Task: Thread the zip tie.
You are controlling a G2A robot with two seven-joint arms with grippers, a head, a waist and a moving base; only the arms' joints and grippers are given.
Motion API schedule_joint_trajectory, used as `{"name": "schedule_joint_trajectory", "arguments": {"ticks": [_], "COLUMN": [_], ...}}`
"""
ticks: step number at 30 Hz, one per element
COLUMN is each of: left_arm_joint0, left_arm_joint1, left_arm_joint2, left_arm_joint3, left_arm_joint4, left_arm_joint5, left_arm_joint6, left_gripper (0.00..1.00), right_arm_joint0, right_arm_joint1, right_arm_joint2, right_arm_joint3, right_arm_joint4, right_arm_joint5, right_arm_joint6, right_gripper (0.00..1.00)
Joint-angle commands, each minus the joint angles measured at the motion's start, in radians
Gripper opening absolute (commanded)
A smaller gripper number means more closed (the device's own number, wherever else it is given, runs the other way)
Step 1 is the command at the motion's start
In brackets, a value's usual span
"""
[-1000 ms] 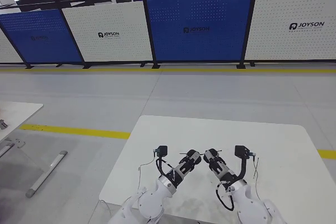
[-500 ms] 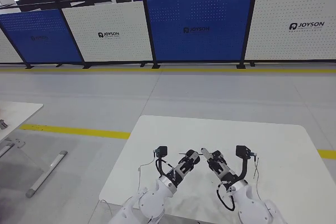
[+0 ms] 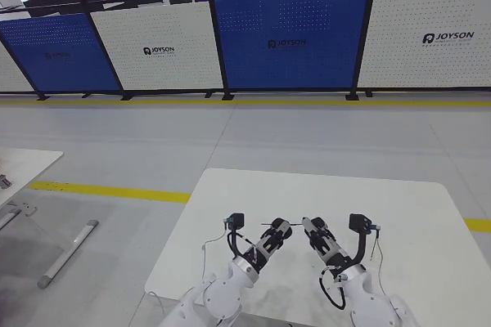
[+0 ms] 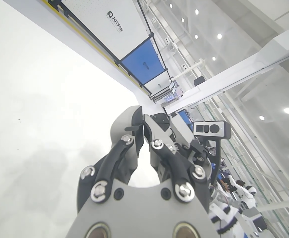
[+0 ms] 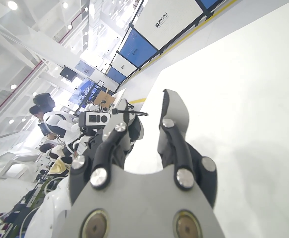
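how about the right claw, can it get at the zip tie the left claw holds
Probably yes: the right claw is open and close beside the left claw, which pinches the zip tie; the tie's free end pokes toward it, and nothing sits between them.
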Motion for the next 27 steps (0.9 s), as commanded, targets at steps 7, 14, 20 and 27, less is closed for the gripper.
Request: {"name": "schedule_joint_trajectory", "arguments": {"ticks": [7,14,20,27], "left_arm_joint0": [0.002,0.006,0.008,0.008], "left_arm_joint1": [-0.001,0.0,0.0,0.001], "left_arm_joint2": [0.002,0.003,0.0,0.0], "left_arm_joint3": [-0.012,-0.017,-0.013,-0.013], "left_arm_joint4": [-0.007,-0.004,-0.002,0.01], "left_arm_joint5": [-0.009,-0.03,-0.023,-0.018], "left_arm_joint6": [-0.011,-0.025,-0.021,-0.027], "left_gripper": [0.0,0.0,0.0,0.44], "right_arm_joint0": [0.005,0.01,0.009,0.006], "right_arm_joint1": [0.0,0.001,0.001,0.001], "right_arm_joint2": [-0.002,-0.006,-0.005,-0.006], "right_arm_joint3": [0.0,0.0,0.0,0.0], "right_arm_joint4": [-0.008,-0.011,-0.011,-0.028], "right_arm_joint5": [-0.005,-0.009,-0.008,0.002], "right_arm_joint6": [0.004,0.021,0.019,0.018], "right_gripper": [0.0,0.0,0.0,0.0]}}
